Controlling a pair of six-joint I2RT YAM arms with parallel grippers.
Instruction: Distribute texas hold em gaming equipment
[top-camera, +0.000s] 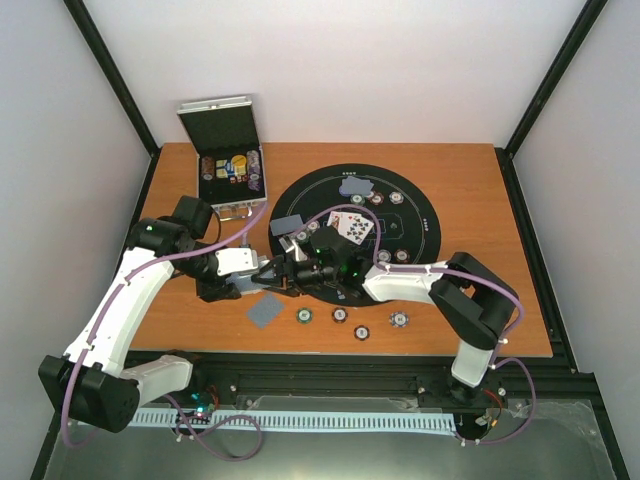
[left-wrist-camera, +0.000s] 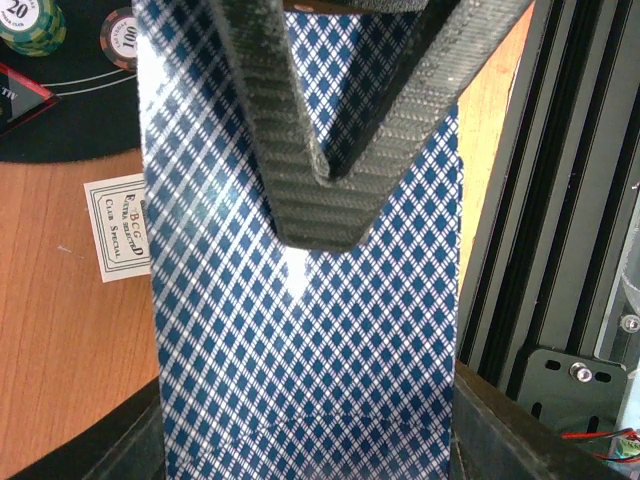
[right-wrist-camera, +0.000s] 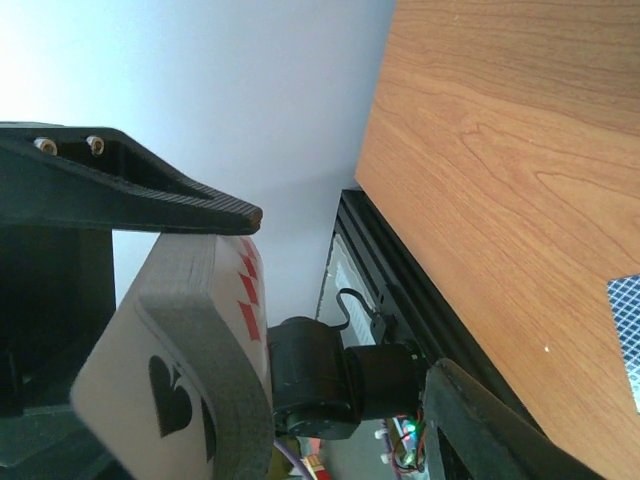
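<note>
My left gripper (top-camera: 268, 272) (left-wrist-camera: 308, 430) is shut on a deck of playing cards (left-wrist-camera: 300, 330) with blue diamond-patterned backs, held above the table's front left part. My right gripper (top-camera: 298, 262) (right-wrist-camera: 348, 290) meets it from the right, jaws open. One of its fingers (left-wrist-camera: 310, 170) lies on the top card's back. The other finger (right-wrist-camera: 500, 430) stands well off the deck (right-wrist-camera: 190, 310), whose bottom card shows a spade. Loose poker chips (top-camera: 340, 315) lie in a row near the front edge, beside a face-down card (top-camera: 268, 310).
A round black mat (top-camera: 420, 215) carries face-up cards (top-camera: 352, 226), face-down cards (top-camera: 354, 186) and chips (top-camera: 384, 256). The open silver case (top-camera: 230, 165) stands at the back left. A small white printed card (left-wrist-camera: 118, 226) lies on the wood. A black rail (left-wrist-camera: 560, 200) runs along the front.
</note>
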